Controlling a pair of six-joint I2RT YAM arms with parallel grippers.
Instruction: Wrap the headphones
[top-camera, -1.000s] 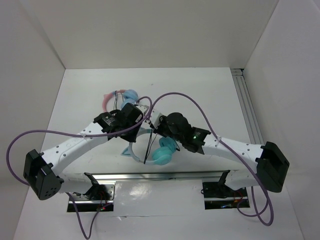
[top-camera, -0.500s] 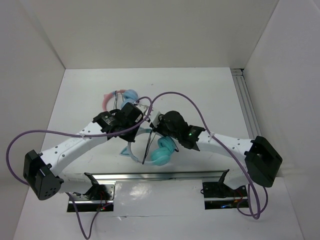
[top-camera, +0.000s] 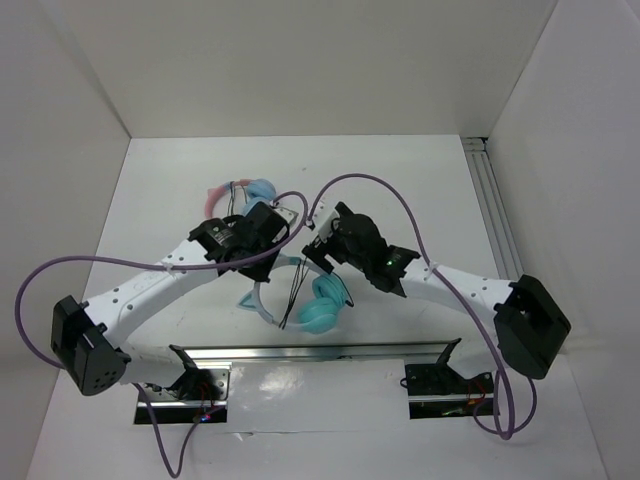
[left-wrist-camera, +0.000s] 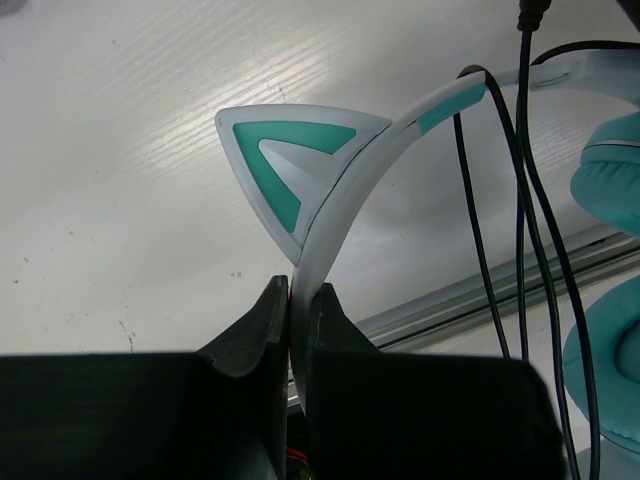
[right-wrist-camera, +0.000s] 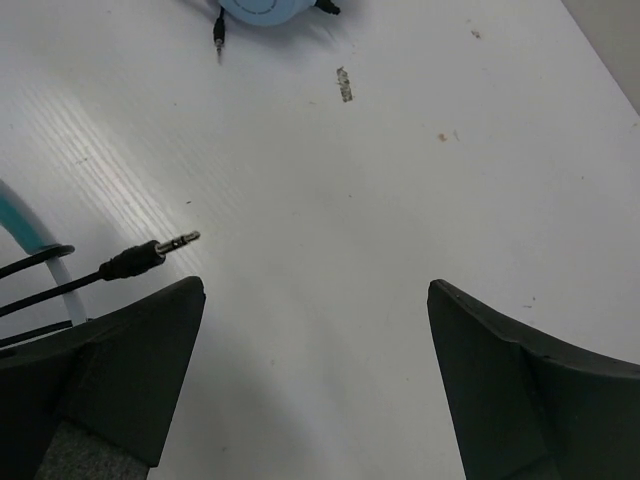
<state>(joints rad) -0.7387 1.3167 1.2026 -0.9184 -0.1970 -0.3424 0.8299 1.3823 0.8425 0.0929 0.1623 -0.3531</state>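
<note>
White tabletop (top-camera: 420, 180) boxed in by plain white walls is what you are working on. Near its middle, towards your side, sit the headphones (top-camera: 322, 305), their teal earcups close together just ahead of the metal rail (top-camera: 330, 352). Their white-and-teal headband (left-wrist-camera: 345, 195) curves away to the left, and your left gripper (left-wrist-camera: 298, 295) is pinched tight on it, just below the cat ear (left-wrist-camera: 290, 160). Several strands of the thin black cable (left-wrist-camera: 475, 230) cross the headband beside the earcups. In the right wrist view the cable's jack plug (right-wrist-camera: 150, 255) shows free over the tabletop, close to one finger but touching neither. Your right gripper (right-wrist-camera: 315, 288) is spread wide with nothing between its fingers, over bare tabletop just right of the left gripper. Farther back, behind the left gripper, lie the pink-banded headphones (top-camera: 235, 190), one light blue earcup (right-wrist-camera: 262, 8) showing at the top of the right wrist view.
</note>
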